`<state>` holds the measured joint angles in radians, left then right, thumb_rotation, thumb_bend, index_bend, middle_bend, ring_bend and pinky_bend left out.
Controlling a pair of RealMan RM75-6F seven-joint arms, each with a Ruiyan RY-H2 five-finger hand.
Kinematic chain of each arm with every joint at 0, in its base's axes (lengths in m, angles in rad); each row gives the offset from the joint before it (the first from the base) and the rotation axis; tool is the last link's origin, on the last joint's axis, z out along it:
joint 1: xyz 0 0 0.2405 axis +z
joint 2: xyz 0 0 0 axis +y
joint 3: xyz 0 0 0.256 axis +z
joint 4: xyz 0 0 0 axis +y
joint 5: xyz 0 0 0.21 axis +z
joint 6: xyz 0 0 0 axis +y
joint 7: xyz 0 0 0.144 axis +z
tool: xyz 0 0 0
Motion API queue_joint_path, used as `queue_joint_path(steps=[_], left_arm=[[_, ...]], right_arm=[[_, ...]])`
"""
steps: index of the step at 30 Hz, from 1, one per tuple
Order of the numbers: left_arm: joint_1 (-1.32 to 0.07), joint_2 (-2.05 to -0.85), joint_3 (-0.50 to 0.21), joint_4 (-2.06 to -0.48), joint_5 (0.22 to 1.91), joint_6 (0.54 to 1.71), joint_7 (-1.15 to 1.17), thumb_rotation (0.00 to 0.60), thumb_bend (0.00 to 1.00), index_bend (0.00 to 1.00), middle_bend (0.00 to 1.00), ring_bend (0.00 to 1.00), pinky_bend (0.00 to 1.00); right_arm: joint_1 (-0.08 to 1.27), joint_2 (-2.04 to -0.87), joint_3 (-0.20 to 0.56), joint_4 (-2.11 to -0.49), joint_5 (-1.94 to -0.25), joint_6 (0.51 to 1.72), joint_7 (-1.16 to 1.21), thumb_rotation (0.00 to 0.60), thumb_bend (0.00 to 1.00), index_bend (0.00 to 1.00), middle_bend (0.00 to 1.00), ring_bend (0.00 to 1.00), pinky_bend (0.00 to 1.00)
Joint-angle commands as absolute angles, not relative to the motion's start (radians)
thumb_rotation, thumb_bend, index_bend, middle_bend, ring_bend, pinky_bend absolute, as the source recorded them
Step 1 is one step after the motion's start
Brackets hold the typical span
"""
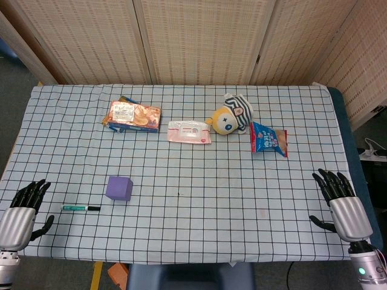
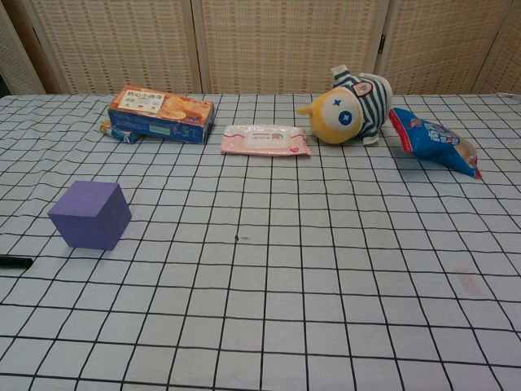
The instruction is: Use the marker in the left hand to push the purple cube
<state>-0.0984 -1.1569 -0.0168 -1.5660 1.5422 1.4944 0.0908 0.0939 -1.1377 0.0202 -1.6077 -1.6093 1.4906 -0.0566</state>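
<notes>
We see the marker (image 1: 81,208) lying flat on the counter (image 1: 199,223), near the purple cube (image 1: 119,188), at its front-left. Our left hand (image 1: 24,205) is at the counter's edge, holding nothing, fingers spread. Our right hand (image 1: 338,196) is also spread and empty.

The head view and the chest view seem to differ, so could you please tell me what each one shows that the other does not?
Only the head view shows the left robot hand and right robot hand, both open above the table, and the whole marker. Only the chest view shows the cube's front face close up; just the marker's black tip is in frame. Both show the biscuit box, wipes, plush toy and snack bag.
</notes>
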Motion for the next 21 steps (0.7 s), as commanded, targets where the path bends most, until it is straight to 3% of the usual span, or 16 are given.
queue_joint_path(steps=[1, 5, 8, 10, 12, 16, 21], left_arm=[[-0.100, -1.158, -0.015, -1.571, 1.539, 1.487, 0.099, 0.600, 0.38, 0.00, 0.00, 0.00, 0.11], [-0.111, -1.178, -0.017, -1.571, 1.549, 1.479, 0.114, 0.600, 0.38, 0.00, 0.00, 0.00, 0.13], [-0.123, -1.215, -0.015, -1.538, 1.577, 1.482, 0.154, 0.600, 0.38, 0.00, 0.03, 0.05, 0.26], [-0.133, -1.234, -0.010, -1.519, 1.593, 1.471, 0.182, 0.600, 0.38, 0.00, 0.06, 0.27, 0.58], [-0.145, -1.251, 0.000, -1.502, 1.609, 1.453, 0.219, 0.600, 0.38, 0.02, 0.12, 0.49, 0.80], [-0.163, -1.305, 0.008, -1.442, 1.635, 1.435, 0.304, 0.600, 0.38, 0.08, 0.24, 0.70, 0.94], [-0.187, -1.361, 0.013, -1.368, 1.625, 1.379, 0.358, 0.600, 0.38, 0.12, 0.23, 0.76, 1.00]], right_arm=[[0.091, -1.137, 0.017, -1.607, -1.614, 1.495, -0.056, 0.600, 0.00, 0.00, 0.00, 0.00, 0.00], [0.081, -1.133, 0.017, -1.607, -1.615, 1.513, -0.054, 0.600, 0.00, 0.00, 0.00, 0.00, 0.00], [0.076, -1.127, 0.021, -1.611, -1.608, 1.521, -0.054, 0.600, 0.00, 0.00, 0.00, 0.00, 0.00], [0.074, -1.125, 0.021, -1.614, -1.606, 1.522, -0.057, 0.600, 0.00, 0.00, 0.00, 0.00, 0.00], [0.073, -1.124, 0.020, -1.617, -1.608, 1.525, -0.060, 0.600, 0.00, 0.00, 0.00, 0.00, 0.00], [0.075, -1.127, 0.016, -1.619, -1.612, 1.517, -0.070, 0.600, 0.00, 0.00, 0.00, 0.00, 0.00], [0.084, -1.129, 0.011, -1.621, -1.609, 1.490, -0.072, 0.600, 0.00, 0.00, 0.00, 0.00, 0.00]])
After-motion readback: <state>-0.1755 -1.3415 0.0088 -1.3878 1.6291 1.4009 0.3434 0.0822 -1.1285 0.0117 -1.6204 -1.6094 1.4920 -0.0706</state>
